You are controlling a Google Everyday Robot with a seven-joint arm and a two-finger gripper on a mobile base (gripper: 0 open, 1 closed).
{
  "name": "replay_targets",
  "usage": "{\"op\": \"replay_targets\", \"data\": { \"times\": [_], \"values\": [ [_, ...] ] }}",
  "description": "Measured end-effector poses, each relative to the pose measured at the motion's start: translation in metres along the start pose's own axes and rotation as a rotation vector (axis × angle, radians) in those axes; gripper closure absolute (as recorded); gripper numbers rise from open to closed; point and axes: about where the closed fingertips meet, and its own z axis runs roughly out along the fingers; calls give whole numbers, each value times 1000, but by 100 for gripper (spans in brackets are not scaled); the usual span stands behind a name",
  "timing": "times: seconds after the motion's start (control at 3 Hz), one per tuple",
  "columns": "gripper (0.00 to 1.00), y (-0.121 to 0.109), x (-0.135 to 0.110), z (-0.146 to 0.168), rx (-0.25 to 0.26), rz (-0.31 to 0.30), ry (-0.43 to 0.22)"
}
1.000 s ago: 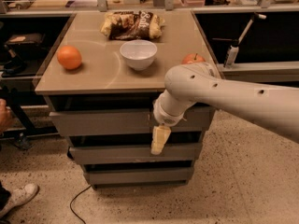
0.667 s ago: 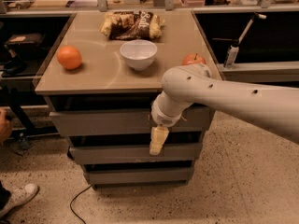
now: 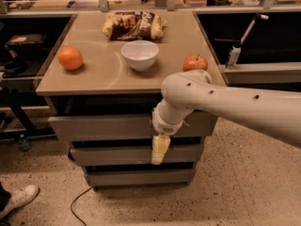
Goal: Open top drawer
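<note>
The top drawer point(image 3: 103, 127) sits directly under the table point(image 3: 94, 81) top and is not visibly pulled out. The gripper point(image 3: 159, 152) hangs just below its front's lower edge; clenched or released, I cannot tell. On that handleless front it may slip off, or catch the lower drawer point(image 3: 117, 154) instead.

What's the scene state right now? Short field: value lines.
gripper: points down in front of the drawer stack, tip over the middle drawer
top drawer: front shows under the tabletop; contact with the gripper cannot be told
tabletop: orange left, white bowl centre, apple right, snack bag at back
floor: white shoe at lower left
</note>
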Motion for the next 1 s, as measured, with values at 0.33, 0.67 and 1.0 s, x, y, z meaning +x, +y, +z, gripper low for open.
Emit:
{"op": "replay_targets", "data": {
  "times": [0.33,0.67,1.0],
  "values": [
    [0,42,18,-28,-51,26,29],
    [0,91,43,-70,-112,58,80],
    [0,121,63,-108,-146,67,130]
  ]
}}
